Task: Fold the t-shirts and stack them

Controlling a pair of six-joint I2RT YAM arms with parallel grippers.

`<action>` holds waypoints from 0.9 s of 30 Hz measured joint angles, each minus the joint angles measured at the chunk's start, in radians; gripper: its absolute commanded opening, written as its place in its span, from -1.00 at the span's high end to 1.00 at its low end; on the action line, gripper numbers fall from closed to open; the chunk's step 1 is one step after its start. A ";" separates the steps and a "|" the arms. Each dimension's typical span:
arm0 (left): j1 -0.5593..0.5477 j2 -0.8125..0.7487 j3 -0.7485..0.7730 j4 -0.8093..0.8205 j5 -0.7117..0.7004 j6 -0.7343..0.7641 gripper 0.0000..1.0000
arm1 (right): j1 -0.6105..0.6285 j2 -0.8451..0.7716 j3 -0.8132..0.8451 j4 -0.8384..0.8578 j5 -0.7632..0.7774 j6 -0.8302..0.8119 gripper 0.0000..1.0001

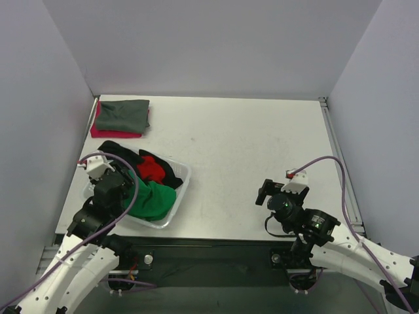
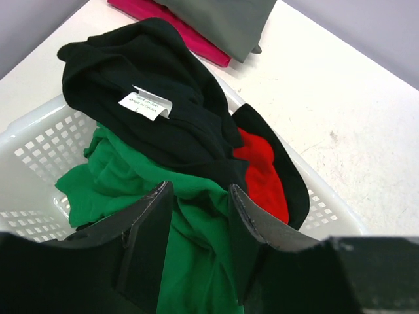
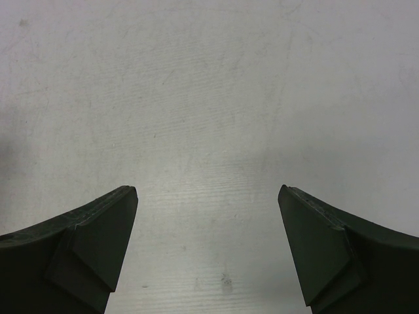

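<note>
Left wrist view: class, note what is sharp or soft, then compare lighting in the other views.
Left wrist: white label on the black t-shirt is sharp, left claw dark and soft; right wrist: flat light on the table; top external: even, faint shadows.

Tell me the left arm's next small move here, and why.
Probably lower the left gripper and close on the green tee: its fingers stand apart over that cloth in the basket, holding nothing I can see. The black tee and red tee lie there unfolded too; the right gripper is open over the table.
</note>
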 measured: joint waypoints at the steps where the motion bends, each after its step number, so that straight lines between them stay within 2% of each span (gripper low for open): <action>1: 0.000 0.012 0.001 0.007 0.000 0.000 0.01 | 0.000 0.002 0.000 0.000 -0.002 -0.001 -0.89; 5: 0.019 0.031 -0.005 0.049 -0.010 0.006 -0.04 | 0.000 0.002 0.000 0.001 -0.005 -0.001 -0.89; 9: 0.132 0.052 -0.003 0.119 0.019 0.021 -0.18 | 0.000 0.008 0.000 0.005 -0.013 -0.002 -0.89; 18: 0.539 0.298 0.019 0.275 0.323 0.034 -0.37 | 0.000 0.023 0.000 0.009 -0.021 -0.013 -0.89; 20: 0.591 0.354 0.017 0.299 0.384 0.034 -0.39 | 0.000 0.023 0.000 0.009 -0.021 -0.017 -0.89; 23: 0.608 0.410 0.001 0.333 0.450 0.034 -0.42 | 0.000 0.023 0.000 0.011 -0.021 -0.023 -0.89; 24: 0.608 0.420 -0.003 0.340 0.464 0.035 -0.42 | 0.000 0.023 0.000 0.012 -0.021 -0.024 -0.89; 25: 0.608 0.431 -0.005 0.346 0.475 0.035 -0.33 | 0.000 0.023 0.000 0.013 -0.021 -0.024 -0.89; 27: 0.610 0.452 -0.005 0.362 0.489 0.033 0.02 | 0.000 0.022 0.000 0.016 -0.021 -0.025 -0.89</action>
